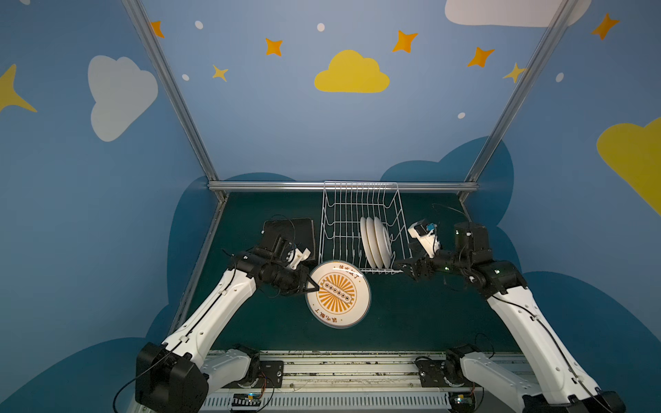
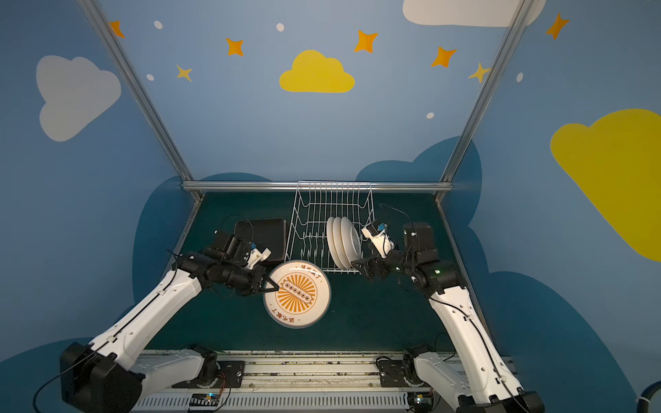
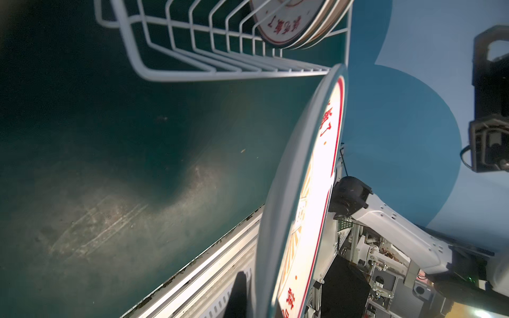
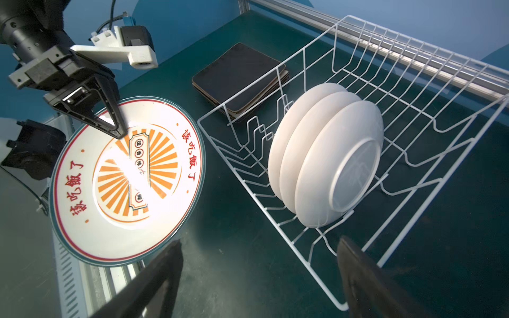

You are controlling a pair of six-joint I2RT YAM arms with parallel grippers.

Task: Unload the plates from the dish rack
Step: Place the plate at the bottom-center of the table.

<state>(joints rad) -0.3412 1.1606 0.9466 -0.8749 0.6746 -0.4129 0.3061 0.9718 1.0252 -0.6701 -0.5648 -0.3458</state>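
**Left arm holds printed plate in front of dish rack**

The left arm reaches in from its side of the table [image 1: 411, 321] with its wrist turned toward the centre. The left gripper [image 1: 315, 287] is clamped on the rim of a round plate [image 1: 338, 295], which is held face up and slightly tilted just in front of the dish rack [image 1: 359, 200]. The plate's orange sunburst print shows in both top views. The right arm bends inward at the wrist, and the right gripper [image 4: 261, 275] hangs beside the rack's near right corner with its fingers spread wide and nothing between them. Inside the rack, three white plates [image 1: 375, 241] stand on edge, packed together on its right side, and the remaining slots are bare wire. A stack of square plates [image 1: 297, 232], dark backs up, lies on the table just left of the rack.
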